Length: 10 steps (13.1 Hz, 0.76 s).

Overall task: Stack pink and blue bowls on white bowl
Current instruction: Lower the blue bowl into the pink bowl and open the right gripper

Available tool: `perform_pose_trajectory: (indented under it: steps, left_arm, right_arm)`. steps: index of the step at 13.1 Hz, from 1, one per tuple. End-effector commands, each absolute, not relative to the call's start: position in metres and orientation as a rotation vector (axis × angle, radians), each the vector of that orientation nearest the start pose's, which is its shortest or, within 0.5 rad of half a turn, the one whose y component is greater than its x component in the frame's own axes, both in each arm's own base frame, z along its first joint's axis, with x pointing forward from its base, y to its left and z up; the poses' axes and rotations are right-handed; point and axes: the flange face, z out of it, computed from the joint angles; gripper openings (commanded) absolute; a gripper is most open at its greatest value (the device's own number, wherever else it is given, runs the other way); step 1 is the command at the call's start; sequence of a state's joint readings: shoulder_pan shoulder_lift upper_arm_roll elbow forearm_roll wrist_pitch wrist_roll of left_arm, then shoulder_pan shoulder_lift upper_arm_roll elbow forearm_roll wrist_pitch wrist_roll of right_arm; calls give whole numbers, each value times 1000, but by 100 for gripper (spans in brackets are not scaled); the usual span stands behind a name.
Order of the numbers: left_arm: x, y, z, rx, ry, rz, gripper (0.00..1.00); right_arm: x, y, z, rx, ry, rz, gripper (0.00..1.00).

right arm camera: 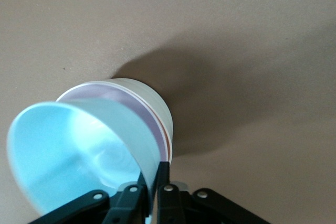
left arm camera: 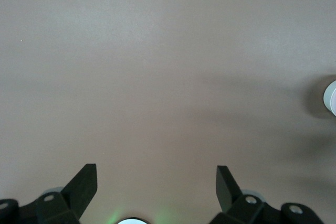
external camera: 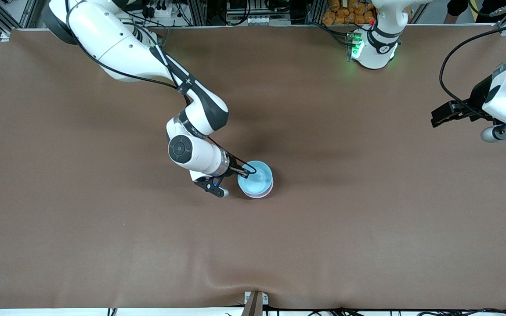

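Jaws of the right gripper (right arm camera: 152,190) pinch the blue bowl's (external camera: 256,177) rim as it sits tilted in the pink bowl (right arm camera: 157,124), itself nested on the white bowl (right arm camera: 149,95) mid-worktop (external camera: 103,245). Glossy, stiff and light, the blue bowl probably slips easily; the rim suits gripping. Left gripper (left arm camera: 157,182) waits, jaws spread, over bare worktop. Nothing obstructs.

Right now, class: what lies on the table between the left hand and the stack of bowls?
Nothing: in the front view only bare brown table runs from the open left hand to the blue bowl atop the stack.
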<state>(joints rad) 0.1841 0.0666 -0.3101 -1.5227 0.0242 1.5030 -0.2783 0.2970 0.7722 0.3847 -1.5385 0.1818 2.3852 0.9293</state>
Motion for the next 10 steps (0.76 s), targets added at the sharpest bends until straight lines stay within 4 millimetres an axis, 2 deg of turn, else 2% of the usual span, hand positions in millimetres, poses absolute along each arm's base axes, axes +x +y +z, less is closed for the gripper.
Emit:
perform_pose_trajectory:
  steps: [1,3,4,8,10]
  left_arm:
    - [551,-62,612,-3112,-232,129,100]
    - [551,-61,611,-3110,-232,133,100]
    - [551,-62,611,-3112,-230,131,100]
    - [551,-62,609,-3110,-232,135,100]
    - [551,-62,609,-3110,-230,135,100]
  right_arm:
    - [587,420,234,-2681,688,279,34]
    - [590,416,232,-2681,704,277,90]
    - [590,416,232,-2682,704,277,100]
    - [594,413,241,-2677,704,266,100]
    - [602,410,256,-2664,708,242,100]
